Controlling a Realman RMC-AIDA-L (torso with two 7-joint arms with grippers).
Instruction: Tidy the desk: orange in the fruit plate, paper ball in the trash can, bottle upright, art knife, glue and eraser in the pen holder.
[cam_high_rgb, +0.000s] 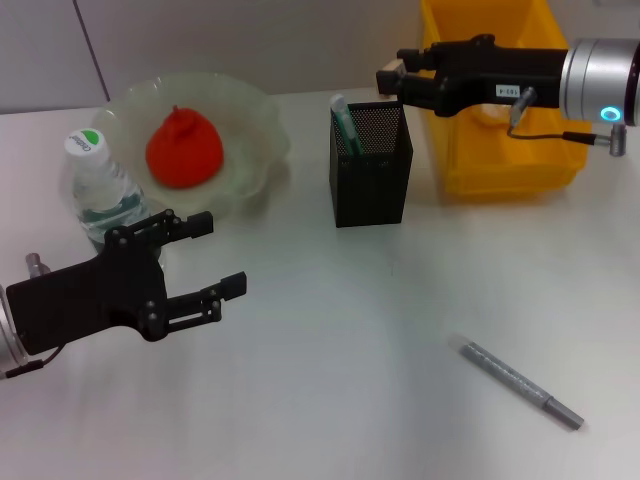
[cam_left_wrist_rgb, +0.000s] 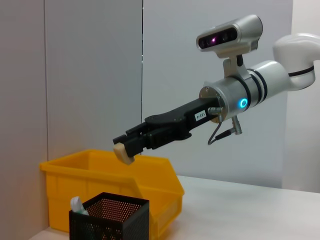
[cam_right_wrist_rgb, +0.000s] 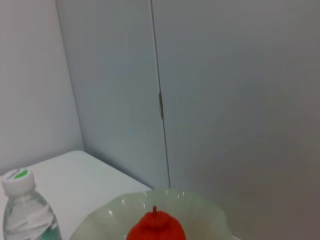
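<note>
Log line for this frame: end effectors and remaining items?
right end effector: holds eraser above pen holder | left end effector: open, idle by bottle | pen-like tool: on desk

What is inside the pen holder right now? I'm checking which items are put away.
In the pen holder, one white-and-green item stands in a corner. The mesh walls hide anything lower down. The right claw holds the eraser above it.

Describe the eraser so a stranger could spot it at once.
Find the yellow trash can at the table's far side, then the black mesh pen holder beside it. Above the holder, the right gripper pinches the eraser: a small beige block, the only thing held in the air.
</note>
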